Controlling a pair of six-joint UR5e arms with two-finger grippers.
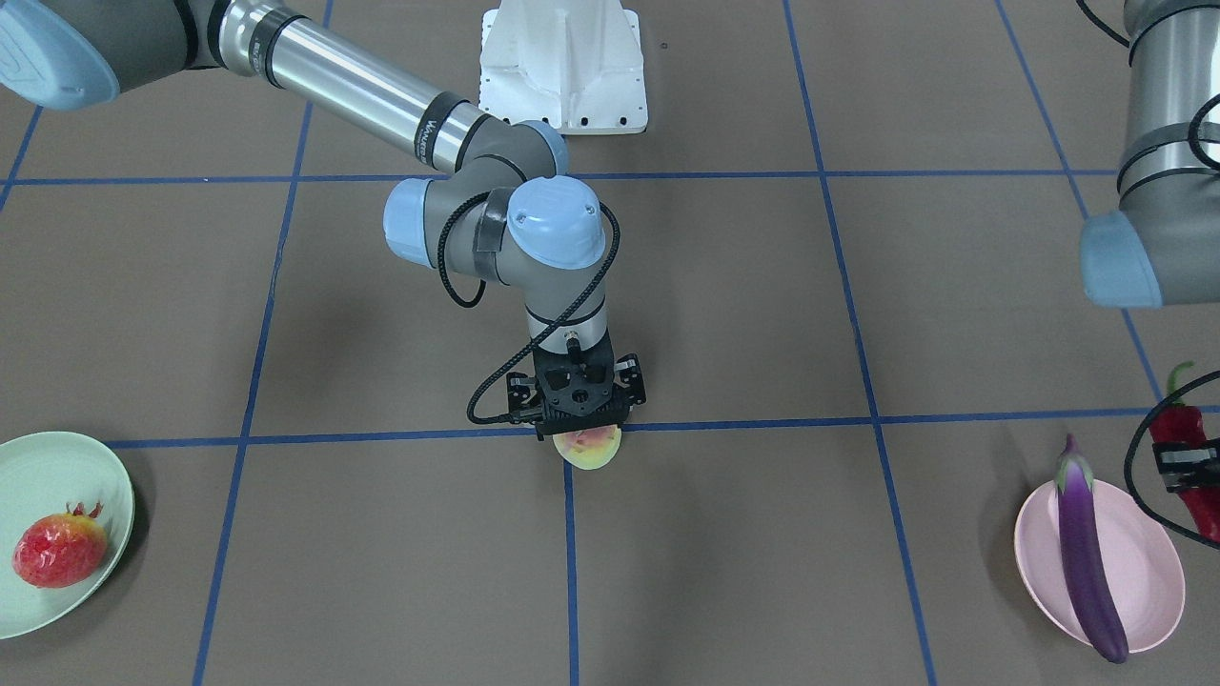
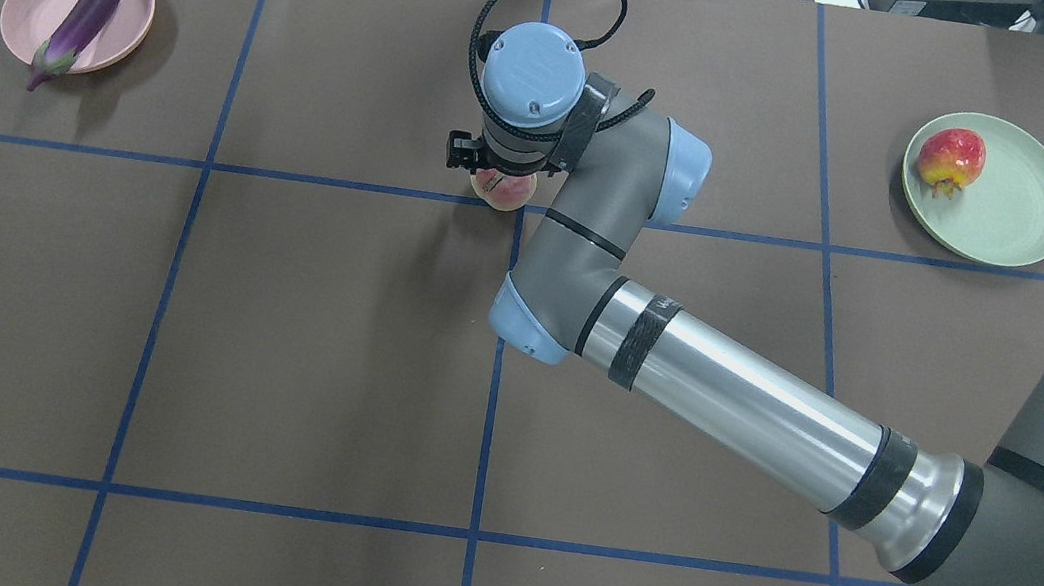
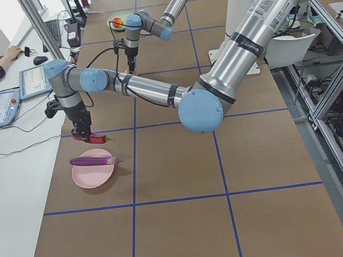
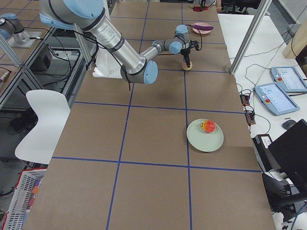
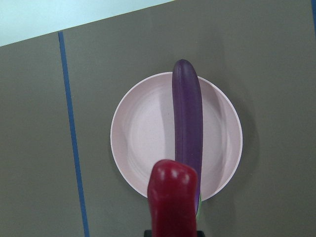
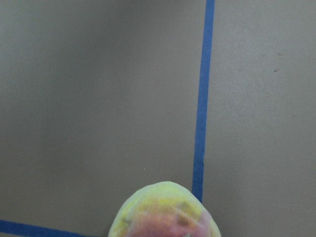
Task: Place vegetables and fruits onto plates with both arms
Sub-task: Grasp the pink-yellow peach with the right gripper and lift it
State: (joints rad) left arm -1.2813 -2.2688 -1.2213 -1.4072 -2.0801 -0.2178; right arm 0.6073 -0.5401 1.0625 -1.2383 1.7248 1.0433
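My right gripper (image 1: 581, 431) is over the peach (image 1: 591, 448) at frame centre, bound for the mint plate (image 1: 95, 457). My left gripper (image 1: 1180, 467) grips the chili (image 1: 1177, 429) beside the pink plate (image 1: 1144, 562), sparing the eggplant (image 1: 1087, 562).

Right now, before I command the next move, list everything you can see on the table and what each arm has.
Eggplant: one, purple, lying across the pink plate.
Pink plate: one, table end on the robot's left.
Chili: one, red, held off the table beside the pink plate.
Peach: one, pink and yellow-green, at mid-table on a blue tape line.
Red-orange fruit: one, on the green plate.
Green plate: one, pale mint, table end on the robot's right.
Left tool: shut on the chili.
Right tool: straight over the peach; grip unclear.
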